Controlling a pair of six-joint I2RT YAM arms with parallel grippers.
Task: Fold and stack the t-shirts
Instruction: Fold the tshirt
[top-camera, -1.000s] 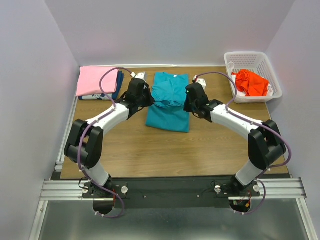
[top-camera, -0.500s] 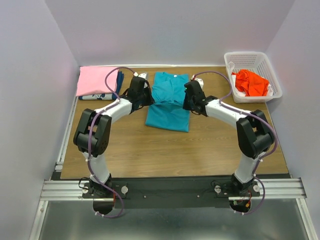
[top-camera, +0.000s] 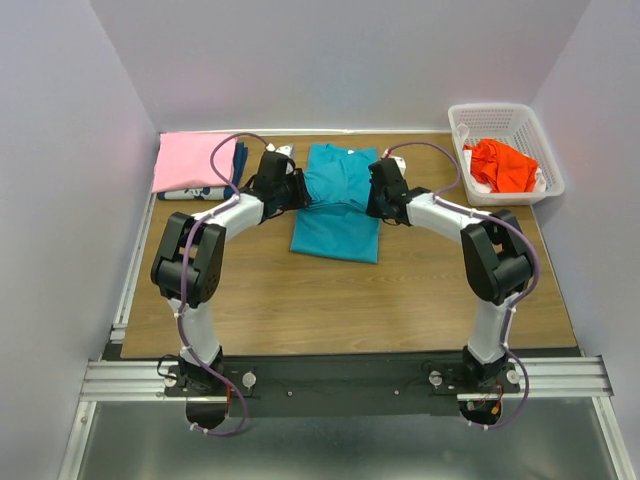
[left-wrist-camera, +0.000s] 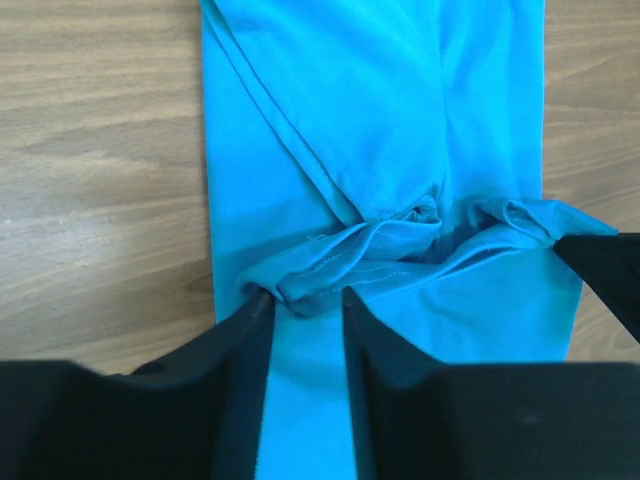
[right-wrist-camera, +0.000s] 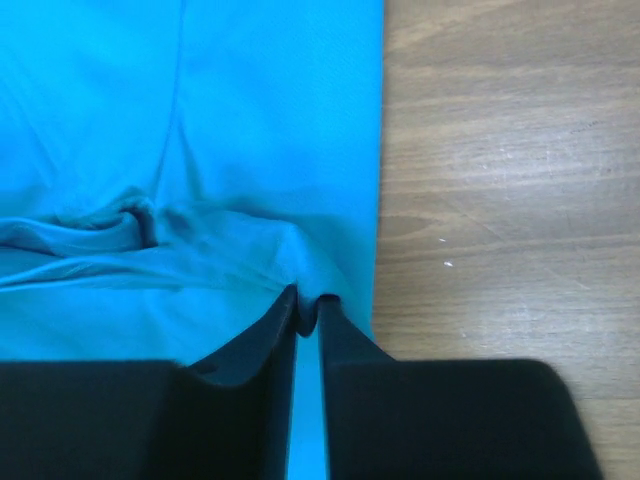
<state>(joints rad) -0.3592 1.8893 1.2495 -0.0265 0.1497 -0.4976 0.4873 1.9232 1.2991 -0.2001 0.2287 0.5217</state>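
Teal t-shirt (top-camera: 336, 218), pink t-shirt (top-camera: 190, 160) left, basket (top-camera: 500, 108) right

A wooden table (top-camera: 330, 300) with warm brown grain fills the middle, closed in by plain pale walls: a back wall (top-camera: 340, 60), a left wall (top-camera: 60, 200) and a right wall (top-camera: 605, 130). The light is soft and even. Along the near edge runs a silver metal rail (top-camera: 130, 380) — nearer still, a dull grey metal sheet (top-camera: 340, 445).
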